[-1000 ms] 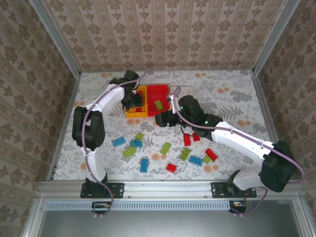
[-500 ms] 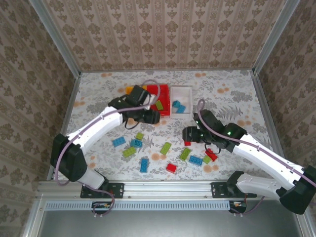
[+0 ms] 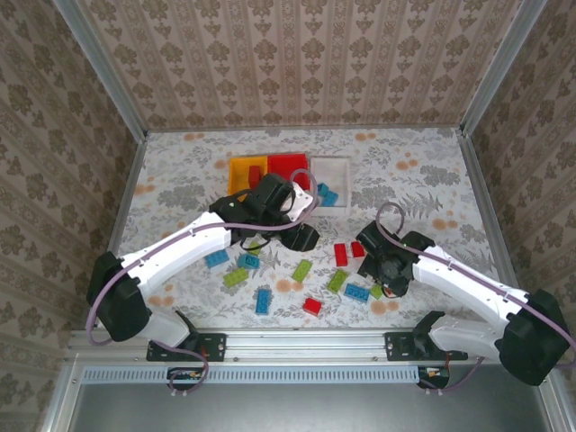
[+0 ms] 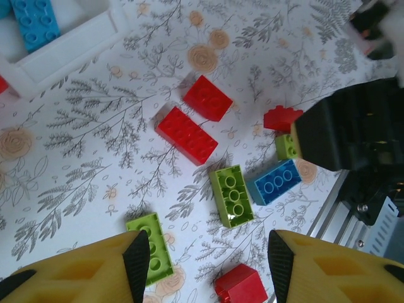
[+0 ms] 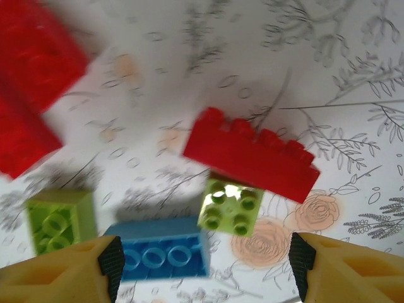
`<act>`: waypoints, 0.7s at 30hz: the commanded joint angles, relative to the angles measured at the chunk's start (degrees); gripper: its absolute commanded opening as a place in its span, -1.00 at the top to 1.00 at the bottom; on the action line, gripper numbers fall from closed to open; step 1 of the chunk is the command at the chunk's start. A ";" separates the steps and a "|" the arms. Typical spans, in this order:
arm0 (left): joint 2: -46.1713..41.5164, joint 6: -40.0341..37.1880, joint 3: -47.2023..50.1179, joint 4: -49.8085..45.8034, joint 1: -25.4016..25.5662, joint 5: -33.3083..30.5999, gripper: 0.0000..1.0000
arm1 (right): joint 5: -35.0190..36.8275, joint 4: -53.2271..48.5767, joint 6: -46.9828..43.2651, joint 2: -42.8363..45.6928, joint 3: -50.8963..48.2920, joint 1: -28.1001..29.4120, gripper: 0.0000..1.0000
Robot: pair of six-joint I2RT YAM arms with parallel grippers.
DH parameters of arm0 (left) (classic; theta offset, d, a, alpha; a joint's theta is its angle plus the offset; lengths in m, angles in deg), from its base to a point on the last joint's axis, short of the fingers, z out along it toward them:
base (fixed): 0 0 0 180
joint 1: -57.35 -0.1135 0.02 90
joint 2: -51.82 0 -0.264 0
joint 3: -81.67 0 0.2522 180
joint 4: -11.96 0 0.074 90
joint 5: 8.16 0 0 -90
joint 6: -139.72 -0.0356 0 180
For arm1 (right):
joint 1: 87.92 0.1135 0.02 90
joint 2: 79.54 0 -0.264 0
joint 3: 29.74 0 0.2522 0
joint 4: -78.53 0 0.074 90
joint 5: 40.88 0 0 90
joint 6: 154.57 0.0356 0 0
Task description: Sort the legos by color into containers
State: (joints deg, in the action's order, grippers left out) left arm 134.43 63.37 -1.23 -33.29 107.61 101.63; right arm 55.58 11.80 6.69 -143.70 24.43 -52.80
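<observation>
Nearest to us on the bench (image 3: 423, 180) lie a red lego (image 3: 312, 306) and, to its left, a blue lego (image 3: 263, 300), apart from each other. A little farther, the legos spread in a loose band across the middle. A lime lego (image 3: 236, 276) and two more blue ones lie on the left, lime ones in the centre, and a mixed cluster on the right.

Over that right cluster we find the right end effector (image 3: 382, 273), low above the bench. From its wrist we see its yellow fingers (image 5: 63, 278) spread apart and pinching nothing. A blue brick (image 5: 161, 255) lies flat on the bench near the gap between them, with a small lime square (image 5: 230, 205) just beside it. A long red brick (image 5: 252, 154) sits against the square; we cannot tell whether they touch.

Farther and to the left, the left end effector (image 3: 304, 236) hangs over the centre of the bench. Its fingers (image 4: 95, 268) are likewise spread and empty. Below it lie a lime brick (image 4: 231, 196) and a pair of red bricks (image 4: 187, 134) side by side, nearly touching.

At the far side the containers stand in a row, side against side. The yellow-orange bin (image 3: 236, 164) is on the left, the red bin (image 3: 288, 157) in the middle and the white bin (image 3: 330, 159) on the right. Blue legos (image 3: 326, 193) lie in the white bin.
</observation>
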 commanded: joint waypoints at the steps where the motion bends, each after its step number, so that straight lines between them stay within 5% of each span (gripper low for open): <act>1: -2.32 -1.08 0.57 1.86 0.52 0.92 -0.10 | -2.97 5.18 6.76 1.58 -4.36 -1.92 -0.45; 10: -2.90 -0.05 0.87 1.95 0.51 0.88 -0.10 | -5.61 14.41 9.60 -2.51 -9.44 -3.49 -0.33; 21: -2.92 1.22 0.77 2.22 0.23 -0.71 -0.10 | -6.09 13.40 7.77 -2.34 -9.33 -5.23 0.37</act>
State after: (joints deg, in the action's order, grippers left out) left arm 132.75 63.61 -1.03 -31.93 107.89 101.50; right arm 49.55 25.79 14.91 -146.28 14.35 -57.74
